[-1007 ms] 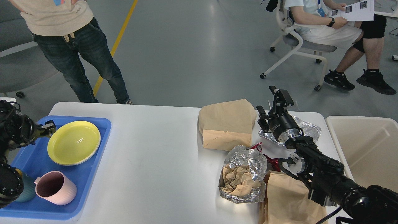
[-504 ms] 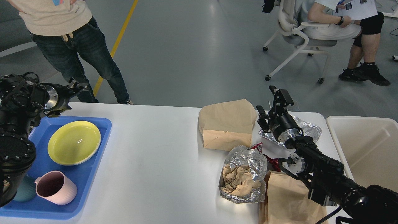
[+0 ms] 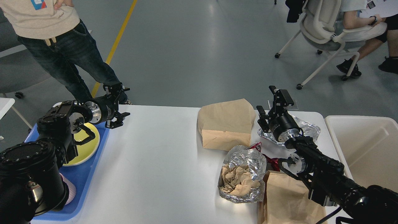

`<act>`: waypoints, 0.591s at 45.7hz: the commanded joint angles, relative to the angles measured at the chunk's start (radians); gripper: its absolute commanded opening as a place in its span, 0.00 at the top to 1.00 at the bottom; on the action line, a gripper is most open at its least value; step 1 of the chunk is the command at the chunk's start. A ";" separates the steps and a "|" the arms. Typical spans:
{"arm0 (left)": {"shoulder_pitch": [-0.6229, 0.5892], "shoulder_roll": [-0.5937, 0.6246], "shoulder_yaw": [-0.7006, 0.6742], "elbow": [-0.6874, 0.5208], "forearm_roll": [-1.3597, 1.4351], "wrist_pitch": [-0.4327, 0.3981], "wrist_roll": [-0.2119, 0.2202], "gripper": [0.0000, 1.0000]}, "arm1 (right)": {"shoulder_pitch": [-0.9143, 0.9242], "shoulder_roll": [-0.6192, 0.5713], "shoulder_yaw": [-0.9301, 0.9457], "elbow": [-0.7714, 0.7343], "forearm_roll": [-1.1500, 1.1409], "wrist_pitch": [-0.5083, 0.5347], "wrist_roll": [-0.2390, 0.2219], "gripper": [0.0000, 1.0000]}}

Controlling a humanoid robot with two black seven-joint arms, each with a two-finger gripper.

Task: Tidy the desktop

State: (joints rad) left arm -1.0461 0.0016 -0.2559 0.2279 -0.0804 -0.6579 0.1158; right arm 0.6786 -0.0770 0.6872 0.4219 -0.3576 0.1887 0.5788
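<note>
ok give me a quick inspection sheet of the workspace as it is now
surface: white desktop, middle bare.
job's things: blue tray at left with yellow plate and pink cup, partly hidden by the left arm.
clutter: two paper bags, foil bag stuffed with paper, flat foil, red wrapper, all at right.
grippers: left gripper open, empty, above the tray's far edge; right gripper open, empty, over the flat foil.
cables: thin cable under the right arm.
surroundings: cream bin at right; person standing; another in a chair.
</note>
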 commanded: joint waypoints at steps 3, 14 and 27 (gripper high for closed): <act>0.031 -0.035 -0.210 0.001 -0.105 0.020 -0.013 0.04 | -0.001 0.000 0.000 0.000 0.000 0.000 0.001 0.00; 0.054 -0.052 -0.341 0.001 -0.211 0.139 -0.183 0.04 | -0.001 0.000 0.000 0.000 0.000 0.000 0.001 0.00; 0.044 -0.051 -0.353 -0.001 -0.211 0.173 -0.209 0.04 | -0.001 0.000 0.000 0.000 0.000 0.000 0.001 0.00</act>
State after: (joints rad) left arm -0.9926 -0.0506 -0.6071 0.2269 -0.2913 -0.4862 -0.0909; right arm 0.6784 -0.0768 0.6872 0.4219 -0.3573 0.1887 0.5793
